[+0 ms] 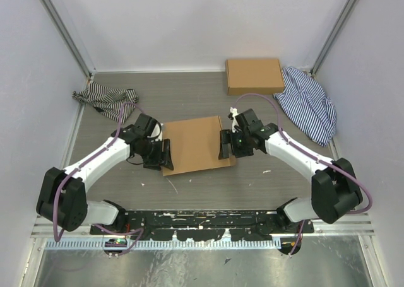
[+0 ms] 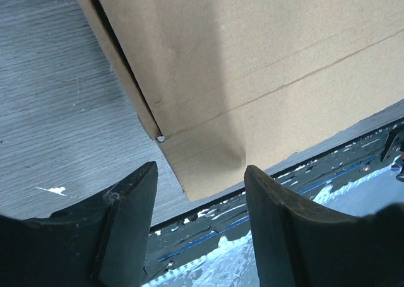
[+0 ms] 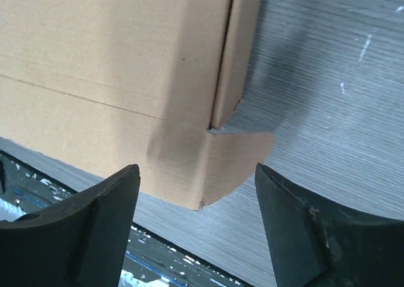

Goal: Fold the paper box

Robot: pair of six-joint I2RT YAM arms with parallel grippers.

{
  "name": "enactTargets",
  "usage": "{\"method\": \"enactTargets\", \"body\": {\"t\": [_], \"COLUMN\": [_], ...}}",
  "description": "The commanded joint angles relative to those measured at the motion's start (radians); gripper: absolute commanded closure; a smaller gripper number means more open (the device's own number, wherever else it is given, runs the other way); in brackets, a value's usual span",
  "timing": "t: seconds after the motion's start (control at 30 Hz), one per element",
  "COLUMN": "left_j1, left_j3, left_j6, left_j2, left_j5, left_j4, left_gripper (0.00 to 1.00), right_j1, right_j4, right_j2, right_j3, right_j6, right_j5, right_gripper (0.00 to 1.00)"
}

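The paper box (image 1: pixel 194 144) lies in the middle of the table, brown, its lid panel down flat. My left gripper (image 1: pixel 165 156) stands open at the box's near-left corner (image 2: pixel 202 173), nothing between its fingers (image 2: pixel 129 211). At the near-right corner my right gripper (image 1: pixel 225 147) is open too. In the right wrist view a small rounded flap (image 3: pixel 243 158) sticks out above the table from that corner, and a side wall (image 3: pixel 237 53) stands beside the lid. Crease lines cross the top panel (image 2: pixel 265 66).
A second, flapless brown box (image 1: pixel 254 76) lies at the back right. One striped cloth (image 1: pixel 309 104) is bunched at the right wall and another (image 1: pixel 104 99) at the back left. The black base rail (image 1: pixel 202 224) runs along the near edge.
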Motion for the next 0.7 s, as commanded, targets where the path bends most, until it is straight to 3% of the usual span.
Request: {"method": "enactTargets", "body": {"t": [0.0, 0.2, 0.67], "left_j1": [-0.002, -0.001, -0.001], "left_j3": [0.003, -0.044, -0.096], "left_j6": [-0.007, -0.054, -0.089], "left_j2": [-0.047, -0.068, -0.046], "left_j5": [-0.03, -0.009, 0.045], "left_j4": [-0.018, 0.046, 0.127], "left_gripper": [0.35, 0.34, 0.35], "right_j1": [0.003, 0.003, 0.005], "right_j4": [-0.002, 0.033, 0.081], "right_j2": [-0.073, -0.075, -0.015], "right_j3": [-0.005, -0.022, -0.047], "right_j6": [0.0, -0.012, -0.019], "right_j5": [0.084, -0.013, -0.076], "right_gripper": [0.19, 0.2, 0.19]}}
